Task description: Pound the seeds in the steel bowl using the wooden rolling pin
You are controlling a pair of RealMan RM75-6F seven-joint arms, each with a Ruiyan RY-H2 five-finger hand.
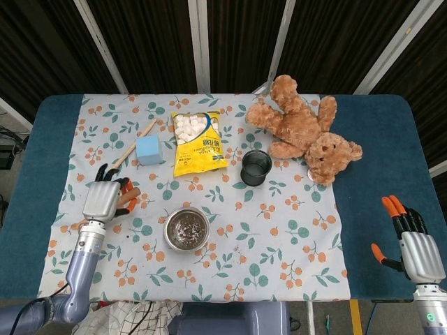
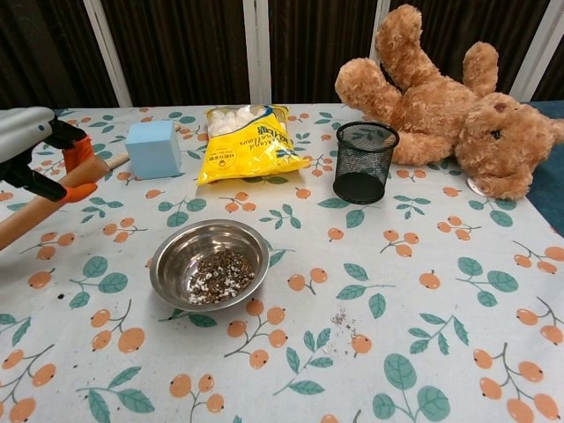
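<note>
Left hand [image 1: 102, 200] grips the pin [image 2: 46, 200], fingers wrapped around it, pin tilted with its far end raised off the cloth [image 1: 279, 230]. Bowl [image 1: 186, 228] with seeds [image 2: 216, 275] sits at the hand's 4 o'clock, apart from it, open cloth all round its rim. Blue block [image 1: 149, 149] and a wooden stick [image 1: 134, 144] lie at the hand's 1 o'clock, near. Marshmallow bag [image 1: 198, 142], mesh cup [image 1: 256, 167] and bear [image 1: 304, 129] lie at the bowl's 12 to 2. Right hand [image 1: 417, 248] is off the cloth near the table's front-right corner, fingers spread, holding nothing.
</note>
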